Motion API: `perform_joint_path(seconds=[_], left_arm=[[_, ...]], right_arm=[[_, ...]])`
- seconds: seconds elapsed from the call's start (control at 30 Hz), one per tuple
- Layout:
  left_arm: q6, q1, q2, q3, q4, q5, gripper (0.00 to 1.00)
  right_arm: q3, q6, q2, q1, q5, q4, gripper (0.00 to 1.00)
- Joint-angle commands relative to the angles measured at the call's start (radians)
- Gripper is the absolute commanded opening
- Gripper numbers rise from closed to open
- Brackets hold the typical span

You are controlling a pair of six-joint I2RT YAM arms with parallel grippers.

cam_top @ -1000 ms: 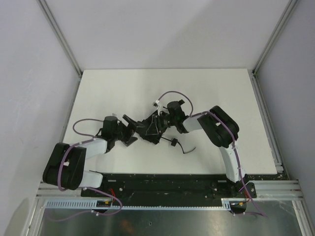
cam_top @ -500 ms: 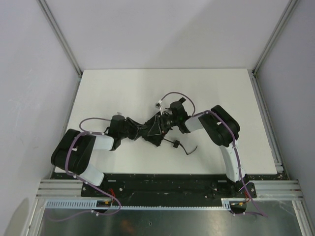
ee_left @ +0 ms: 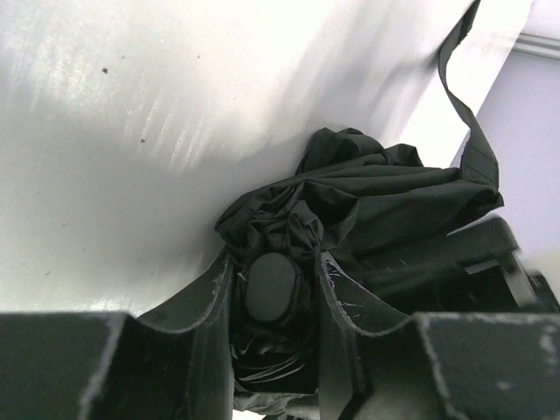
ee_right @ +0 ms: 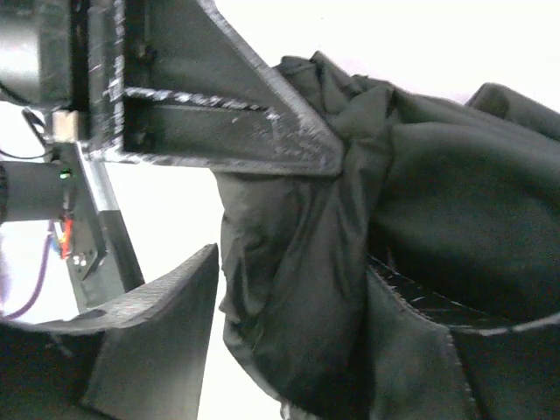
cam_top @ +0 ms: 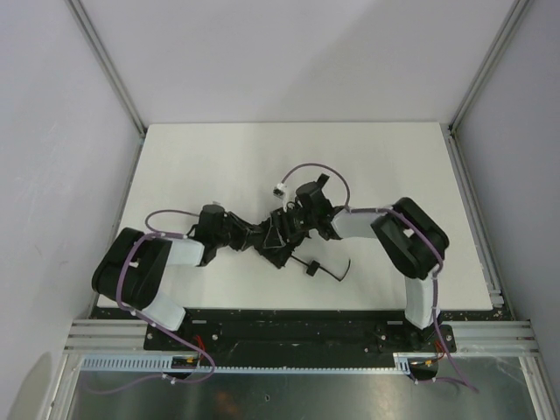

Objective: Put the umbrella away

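The umbrella [cam_top: 265, 240] is a crumpled black bundle on the white table [cam_top: 219, 166], between the two arms. Its small handle [cam_top: 311, 268] and strap [cam_top: 339, 273] trail toward the near edge. My left gripper [cam_top: 238, 235] is shut on the bundle's end: in the left wrist view its fingers [ee_left: 214, 297] squeeze bunched fabric and a rounded black cap [ee_left: 271, 284]. My right gripper [cam_top: 286, 222] stands open around a fold of the umbrella canopy [ee_right: 297, 262]. Its left finger [ee_right: 166, 337] is apart from the cloth, while the right one lies against it.
Grey walls and aluminium posts [cam_top: 109, 70] close in the table on three sides. Purple cables [cam_top: 311, 166] loop over both wrists, with a white connector [cam_top: 280, 185] hanging near the right wrist. A black base rail [cam_top: 289, 328] runs along the near edge.
My left gripper moved right onto the umbrella's end and shut on it. The right jaws have parted from the fabric, and the right arm's elbow swung out to the right.
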Motion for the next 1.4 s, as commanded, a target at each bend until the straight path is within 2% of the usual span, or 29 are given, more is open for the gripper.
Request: perform_joint_path(seconds=[0.0, 0.07, 0.17, 0.23, 0.33, 0.4, 0.53, 0.6, 0.67, 0.77, 0.83, 0.9, 1.0, 1.03, 1.07, 1.13, 1.2, 1.33, 1.37], left_arm=[[0.142, 0.001, 0.038, 0.057, -0.340, -0.118, 0.00], [0.154, 0.002, 0.047, 0.094, -0.403, -0.119, 0.00], [0.154, 0.003, 0.052, 0.119, -0.455, -0.116, 0.00], [0.154, 0.003, 0.063, 0.131, -0.494, -0.108, 0.00], [0.155, 0.004, 0.096, 0.153, -0.519, -0.063, 0.00], [0.159, 0.006, 0.113, 0.171, -0.538, -0.046, 0.00], [0.173, 0.011, 0.111, 0.187, -0.575, -0.050, 0.00], [0.173, 0.011, 0.109, 0.190, -0.582, -0.045, 0.00], [0.176, 0.010, 0.115, 0.200, -0.583, -0.027, 0.00], [0.196, 0.012, 0.120, 0.218, -0.583, -0.011, 0.00], [0.210, 0.018, 0.114, 0.226, -0.583, -0.009, 0.00], [0.241, 0.028, 0.103, 0.240, -0.581, -0.012, 0.00], [0.289, 0.054, 0.094, 0.267, -0.582, -0.002, 0.01], [0.300, 0.069, 0.093, 0.275, -0.580, 0.011, 0.06], [0.314, 0.085, 0.093, 0.285, -0.579, 0.029, 0.17], [0.340, 0.114, 0.079, 0.297, -0.573, 0.051, 0.46], [0.354, 0.138, 0.044, 0.292, -0.571, 0.047, 0.68], [0.387, 0.171, -0.028, 0.268, -0.571, 0.036, 0.94], [0.389, 0.174, -0.042, 0.260, -0.571, 0.035, 0.96]], right_arm=[[-0.014, -0.248, -0.207, 0.113, 0.428, -0.261, 0.65], [-0.036, -0.370, -0.258, 0.228, 0.712, -0.265, 0.67], [-0.049, -0.490, -0.258, 0.335, 0.959, -0.228, 0.68], [-0.051, -0.539, -0.229, 0.373, 1.037, -0.195, 0.68], [-0.050, -0.597, -0.177, 0.411, 1.068, -0.137, 0.70], [-0.036, -0.613, -0.131, 0.420, 1.078, -0.129, 0.72], [-0.011, -0.626, -0.038, 0.435, 1.194, -0.121, 0.71], [0.005, -0.619, 0.013, 0.437, 1.282, -0.122, 0.69], [0.020, -0.609, 0.057, 0.435, 1.326, -0.132, 0.60], [0.026, -0.552, 0.089, 0.423, 1.285, -0.167, 0.24], [0.026, -0.477, 0.098, 0.403, 1.193, -0.203, 0.07], [0.018, -0.380, 0.101, 0.358, 1.002, -0.231, 0.02], [-0.022, -0.232, 0.098, 0.290, 0.656, -0.186, 0.00], [-0.033, -0.191, 0.102, 0.273, 0.567, -0.169, 0.00], [-0.040, -0.151, 0.111, 0.260, 0.481, -0.155, 0.00], [-0.047, -0.087, 0.134, 0.230, 0.355, -0.128, 0.00], [-0.048, -0.026, 0.166, 0.198, 0.257, -0.096, 0.00], [-0.048, 0.069, 0.226, 0.142, 0.129, -0.044, 0.00], [-0.048, 0.091, 0.242, 0.127, 0.101, -0.032, 0.00]])
